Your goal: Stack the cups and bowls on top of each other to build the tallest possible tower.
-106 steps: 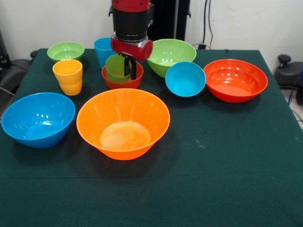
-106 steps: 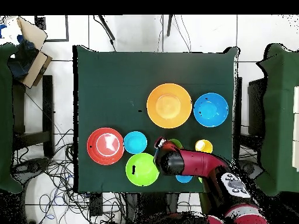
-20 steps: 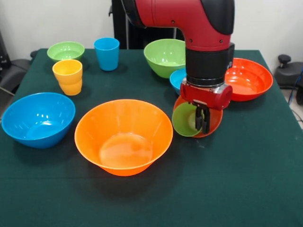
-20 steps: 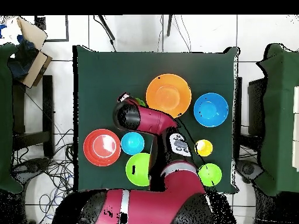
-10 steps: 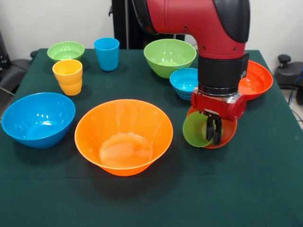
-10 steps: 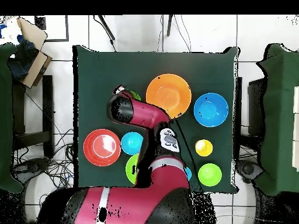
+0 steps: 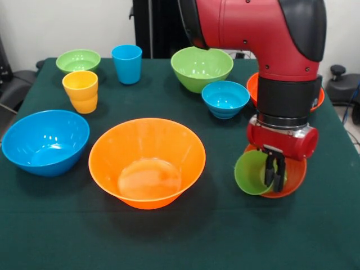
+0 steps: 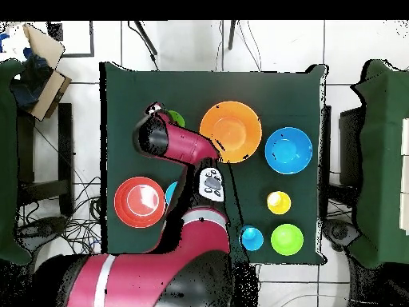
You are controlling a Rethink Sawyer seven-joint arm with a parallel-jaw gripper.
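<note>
The gripper (image 7: 275,173) is clamped on a green cup (image 7: 254,172) sitting tilted inside a small orange bowl (image 7: 292,179); other bowls hold nothing.

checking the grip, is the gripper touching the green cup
Touching. Front view shows the gripper fingers clamped over the rim of the green cup.

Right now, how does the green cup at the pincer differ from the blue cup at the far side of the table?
The green cup is tilted, its mouth facing the camera, while the blue cup stands upright. The green cup sits in a small red-orange bowl with the pincer closed on its rim; the blue cup stands alone on the table, untouched. Both are glossy and empty.
</note>
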